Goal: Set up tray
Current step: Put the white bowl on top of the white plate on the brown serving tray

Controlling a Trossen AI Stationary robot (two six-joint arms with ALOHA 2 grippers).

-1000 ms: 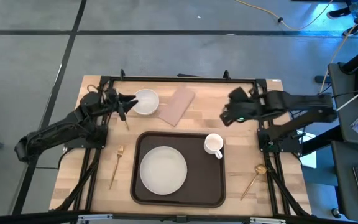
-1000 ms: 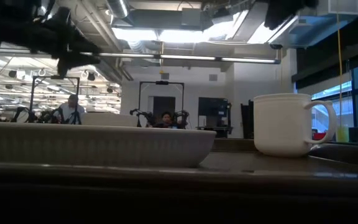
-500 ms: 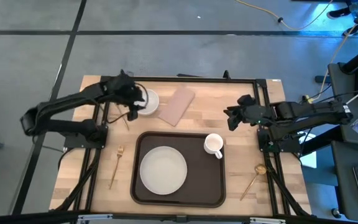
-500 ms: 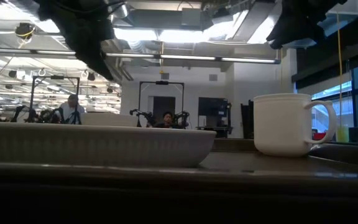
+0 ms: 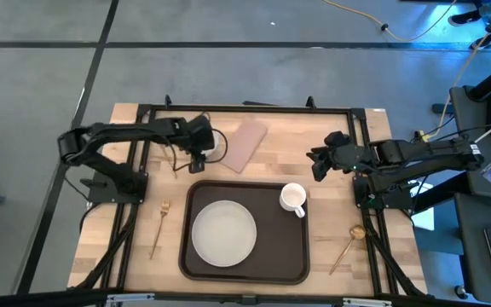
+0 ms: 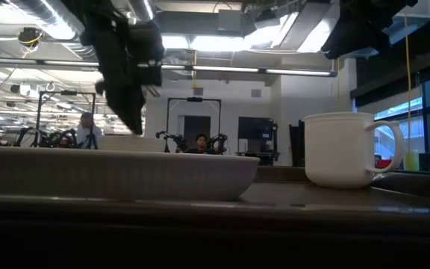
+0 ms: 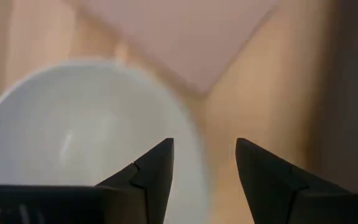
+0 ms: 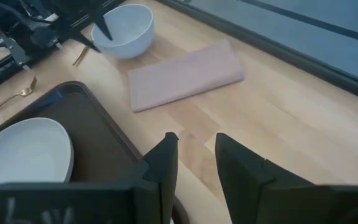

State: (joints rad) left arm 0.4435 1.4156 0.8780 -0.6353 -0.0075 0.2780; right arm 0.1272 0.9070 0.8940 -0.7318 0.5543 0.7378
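Tray [image 5: 245, 230] sits at the near middle of the bench [image 5: 280, 145], already carrying the white plate [image 5: 224, 232] toward its left and the mug [image 5: 293, 199] in its far right corner. Fork [image 5: 159, 223] lies on the bench just left of the tray, spoon [image 5: 349, 243] just right of it; both are outside the rim.

Beyond the tray's far left corner: white bowl [image 5: 211, 141], with the pinkish napkin [image 5: 244, 143] just beside it to the right, neither on the tray yet.

Change over the last second: left gripper [image 5: 198, 147] has swung in from the left of the bowl and now hangs right over it. Fingers apart, straddling the bowl's rim in the wrist view, nothing held yet. Right gripper [image 5: 318, 162] is still parked beyond the tray's far right corner, fingers a narrow gap apart and empty.

Read: bowl pickup looks like the current step, closing on the rim next, then onto the tray. Thin rim under a two-finger pinch could slip or tip.
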